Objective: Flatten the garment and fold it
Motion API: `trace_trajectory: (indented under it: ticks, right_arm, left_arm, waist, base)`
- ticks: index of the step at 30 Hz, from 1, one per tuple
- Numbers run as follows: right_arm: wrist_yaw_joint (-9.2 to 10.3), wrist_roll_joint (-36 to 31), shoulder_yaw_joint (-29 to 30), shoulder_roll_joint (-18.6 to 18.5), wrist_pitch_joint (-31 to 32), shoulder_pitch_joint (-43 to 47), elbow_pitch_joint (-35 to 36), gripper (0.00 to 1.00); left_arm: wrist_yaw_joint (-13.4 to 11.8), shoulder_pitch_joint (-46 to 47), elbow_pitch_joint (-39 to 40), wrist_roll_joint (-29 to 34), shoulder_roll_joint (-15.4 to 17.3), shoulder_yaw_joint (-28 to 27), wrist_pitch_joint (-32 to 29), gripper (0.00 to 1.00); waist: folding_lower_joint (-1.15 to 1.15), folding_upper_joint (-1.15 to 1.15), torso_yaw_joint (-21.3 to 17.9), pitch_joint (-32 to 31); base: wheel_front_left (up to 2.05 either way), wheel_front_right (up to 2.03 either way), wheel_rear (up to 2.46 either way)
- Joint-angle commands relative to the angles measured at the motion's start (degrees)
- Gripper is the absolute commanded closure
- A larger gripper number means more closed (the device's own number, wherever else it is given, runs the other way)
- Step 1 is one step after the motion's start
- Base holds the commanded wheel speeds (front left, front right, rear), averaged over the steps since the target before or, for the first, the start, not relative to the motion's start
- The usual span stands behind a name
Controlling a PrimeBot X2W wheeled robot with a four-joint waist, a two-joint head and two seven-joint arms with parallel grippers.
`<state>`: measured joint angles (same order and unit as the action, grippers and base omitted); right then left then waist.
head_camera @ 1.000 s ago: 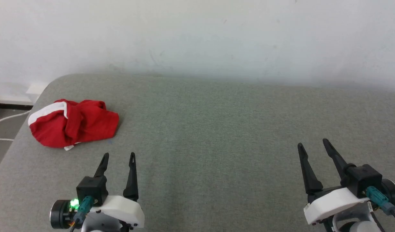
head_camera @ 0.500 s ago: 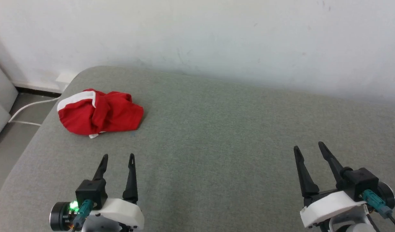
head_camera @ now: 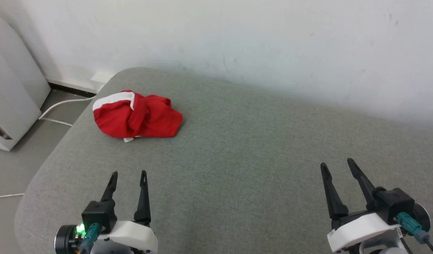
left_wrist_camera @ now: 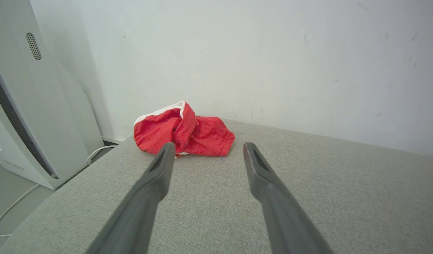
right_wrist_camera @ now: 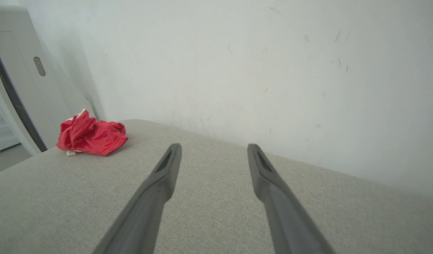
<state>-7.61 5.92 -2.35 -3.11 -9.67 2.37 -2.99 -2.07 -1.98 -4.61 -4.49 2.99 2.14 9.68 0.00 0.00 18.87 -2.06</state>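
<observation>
White appliance (head_camera: 11,102): stands on the floor at the far left of the head view, beside the table's left edge. A slotted vent near its top shows in the left wrist view.
Cable (head_camera: 61,104): white, runs along the floor between the appliance and the table's far left corner.
Garment (head_camera: 142,118): red shorts with white trim, crumpled in a heap in the upper left of the head view, on the table near its rounded far left corner. A white band runs along the heap's upper left edge, and a small white piece pokes out at its lower edge. No print can be made out. It is untouched, not flattened and not folded.
Left gripper (head_camera: 128,173): lower left of the head view, above the table, well short of the garment. The fingers are spread with a clear gap and nothing between them. In the left wrist view the garment (left_wrist_camera: 188,135) lies beyond the fingertips, slightly left of centre.
Table (head_camera: 237,158): grey woven fabric top, bare across the centre and right.
Right gripper (head_camera: 336,163): lower right of the head view, above the table, well apart from the garment. The fingers are spread and hold nothing. In the right wrist view the garment (right_wrist_camera: 92,135) sits far off at the left.
Wall (head_camera: 237,42): off-white, lightly scuffed, across the top of the frame behind the table.
</observation>
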Motion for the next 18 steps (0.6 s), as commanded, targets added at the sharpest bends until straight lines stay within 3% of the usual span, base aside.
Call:
trace_trajectory:
  ticks: [1,18]
  right_arm:
    - [0.08,0.5,-0.2,0.1,-0.6,0.4,-0.3,0.0]
    - [0.1,2.6,-1.1,0.2,-2.7,0.7,-1.1,0.0]
  left_arm:
    - [-0.2,-0.7,-0.3,-0.5,-0.1,0.1,0.6,0.0]
    - [-0.5,-1.5,-1.0,-1.1,-0.1,0.5,2.7,0.0]
  waist:
    - [0.0,0.0,1.3,-0.3]
    - [0.0,0.0,6.9,-0.8]
  base:
    - [0.0,0.0,0.0]
    - [0.0,0.0,0.0]
